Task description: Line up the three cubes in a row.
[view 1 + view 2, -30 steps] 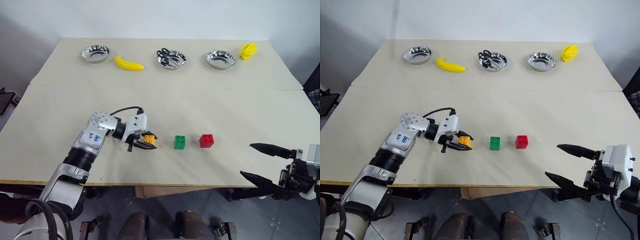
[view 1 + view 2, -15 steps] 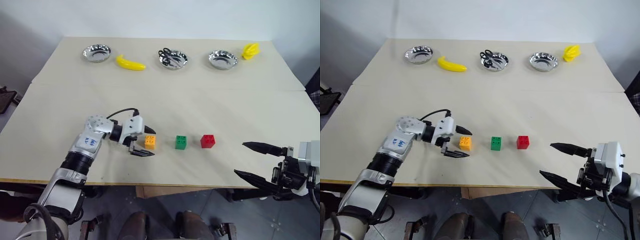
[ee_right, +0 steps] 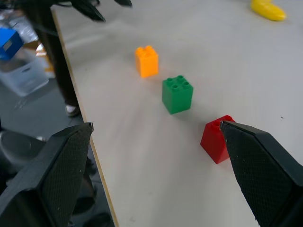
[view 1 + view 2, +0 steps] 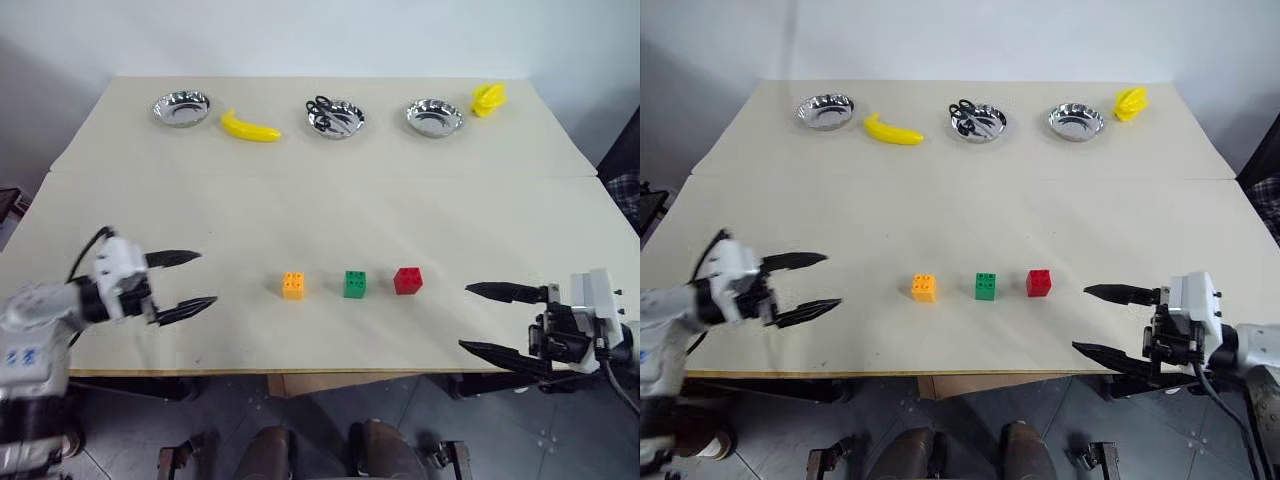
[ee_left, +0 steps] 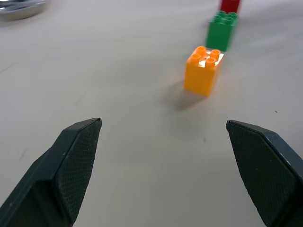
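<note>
— Where are the cubes?
— Orange, green, red, in a row mid-tabletop (small gaps between).
— The hands?
— Left hand and right hand both spread, empty, flanking the row.

Left gripper: two long black fingers tapering to points, showing a fine cross-hatched texture on their inner pads in the left wrist view. They are mounting into a white blocky housing with a black collar behind it. A thin black cable is arching over the wrist. The forearm shell is showing as silver-grey with small blue markings. Right gripper: the same black pointed fingers, carrying the same textured pads, joining a white boxy housing with small dark screws and black fittings beneath. A black cable is trailing down from it.
</note>
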{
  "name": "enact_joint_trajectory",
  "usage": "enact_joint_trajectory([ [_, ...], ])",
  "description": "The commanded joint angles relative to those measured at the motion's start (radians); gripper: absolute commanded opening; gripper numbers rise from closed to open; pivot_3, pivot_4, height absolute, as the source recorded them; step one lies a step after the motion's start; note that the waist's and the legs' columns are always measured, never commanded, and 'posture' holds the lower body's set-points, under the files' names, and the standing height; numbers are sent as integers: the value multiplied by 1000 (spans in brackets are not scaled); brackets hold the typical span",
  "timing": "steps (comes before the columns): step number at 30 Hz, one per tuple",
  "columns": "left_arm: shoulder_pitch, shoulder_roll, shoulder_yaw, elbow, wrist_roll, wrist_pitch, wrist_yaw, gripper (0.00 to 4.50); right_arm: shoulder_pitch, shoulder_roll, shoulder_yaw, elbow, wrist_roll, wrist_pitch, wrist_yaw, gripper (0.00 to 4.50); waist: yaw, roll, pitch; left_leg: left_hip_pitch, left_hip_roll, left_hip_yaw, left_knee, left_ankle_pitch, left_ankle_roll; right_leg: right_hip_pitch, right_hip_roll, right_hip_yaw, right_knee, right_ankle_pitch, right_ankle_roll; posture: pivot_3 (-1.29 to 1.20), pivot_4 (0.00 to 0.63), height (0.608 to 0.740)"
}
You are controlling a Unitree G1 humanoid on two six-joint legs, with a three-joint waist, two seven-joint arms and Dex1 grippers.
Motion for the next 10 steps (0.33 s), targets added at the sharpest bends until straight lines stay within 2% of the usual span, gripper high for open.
enact_joint_trajectory([
  [1,85,3,95,-89,-39,-5,42,4487,-21,-10,4,47,-28,-69,48,4500,10,0,0,0,0,0,0,0,0,1,0,0,0,0,0,0,150,740],
  [5,179,8,125,-124,-27,-25,59,4487,-41,-17,12,116,-59,-122,88,4500,19,0,0,1,0,0,0,0,0,2,-1,0,-1,0,0,0,150,740],
  [10,187,8,124,-132,-44,-27,69,4487,-57,-20,12,152,-68,-138,103,4500,19,0,0,1,0,0,0,0,0,2,-1,0,-1,0,-1,0,150,740],
])
